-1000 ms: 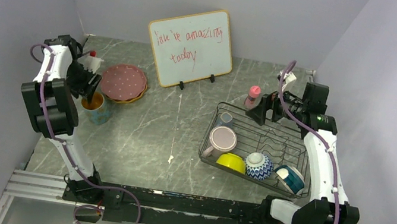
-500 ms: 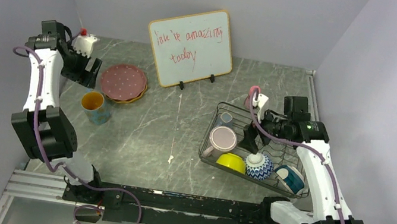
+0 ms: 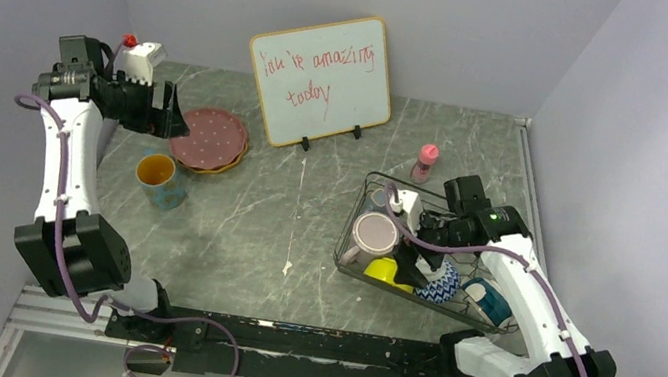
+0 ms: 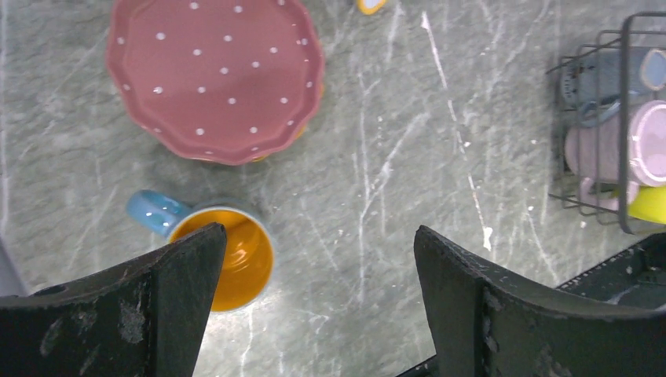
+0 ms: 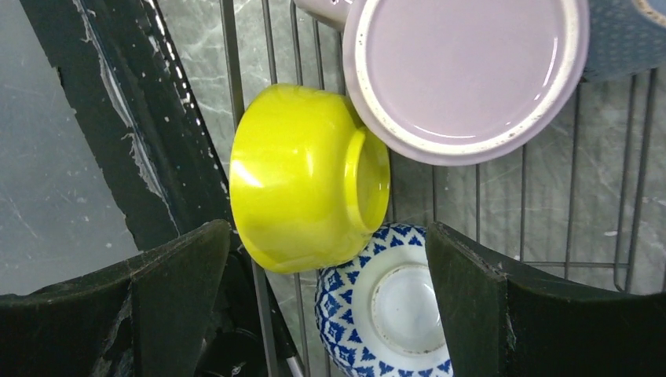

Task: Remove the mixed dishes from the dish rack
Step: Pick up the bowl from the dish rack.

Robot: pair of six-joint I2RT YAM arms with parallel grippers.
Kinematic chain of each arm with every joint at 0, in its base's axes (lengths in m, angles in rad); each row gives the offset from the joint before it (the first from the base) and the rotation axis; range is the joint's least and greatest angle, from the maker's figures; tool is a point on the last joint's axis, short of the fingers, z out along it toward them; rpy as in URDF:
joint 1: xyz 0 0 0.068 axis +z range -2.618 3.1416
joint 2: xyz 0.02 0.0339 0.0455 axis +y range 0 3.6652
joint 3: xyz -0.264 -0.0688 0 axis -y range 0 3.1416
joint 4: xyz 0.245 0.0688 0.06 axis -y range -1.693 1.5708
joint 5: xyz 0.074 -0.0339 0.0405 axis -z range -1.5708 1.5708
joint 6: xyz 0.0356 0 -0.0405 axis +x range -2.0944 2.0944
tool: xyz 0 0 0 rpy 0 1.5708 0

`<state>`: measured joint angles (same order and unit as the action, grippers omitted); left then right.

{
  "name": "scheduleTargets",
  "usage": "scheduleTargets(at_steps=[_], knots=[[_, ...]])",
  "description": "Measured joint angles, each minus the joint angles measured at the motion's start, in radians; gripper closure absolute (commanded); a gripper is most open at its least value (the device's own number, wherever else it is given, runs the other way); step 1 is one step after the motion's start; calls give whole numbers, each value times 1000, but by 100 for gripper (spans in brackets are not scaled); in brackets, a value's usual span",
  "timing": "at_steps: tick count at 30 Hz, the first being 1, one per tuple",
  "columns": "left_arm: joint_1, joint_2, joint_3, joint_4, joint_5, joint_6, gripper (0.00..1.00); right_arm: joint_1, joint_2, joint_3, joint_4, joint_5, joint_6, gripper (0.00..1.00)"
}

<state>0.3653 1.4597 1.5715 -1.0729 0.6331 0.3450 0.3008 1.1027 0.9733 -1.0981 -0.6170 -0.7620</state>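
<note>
R gripper point(image 5: 326, 236), jaws apart, hovers over glossy yellow ceramic bowl point(image 5: 298, 177) on its side in dark wire dish rack point(image 5: 228, 47); L gripper point(image 4: 318, 236) released, empty, near blue orange-lined cup point(image 4: 228, 259).

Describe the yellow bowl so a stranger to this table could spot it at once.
Find the dark wire dish rack on the right side of the table. In its near left corner, the yellow bowl lies tipped on its side, between the lilac mug and the blue patterned bowl. It is the only plain bright yellow piece in the rack.
</note>
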Motion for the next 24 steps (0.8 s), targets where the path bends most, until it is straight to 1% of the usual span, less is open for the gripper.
scheduleTargets(at_steps=[7,18,24], knots=[[0,-47,-41,16,71,-35,6,20,56,-15,1,18,-21,1],[0,-51,-63,19,90,-37,6,23,135,-11,-2,-24,-41,3],[0,-55,-71,22,97,-37,6,23,162,4,-15,-61,-85,1]])
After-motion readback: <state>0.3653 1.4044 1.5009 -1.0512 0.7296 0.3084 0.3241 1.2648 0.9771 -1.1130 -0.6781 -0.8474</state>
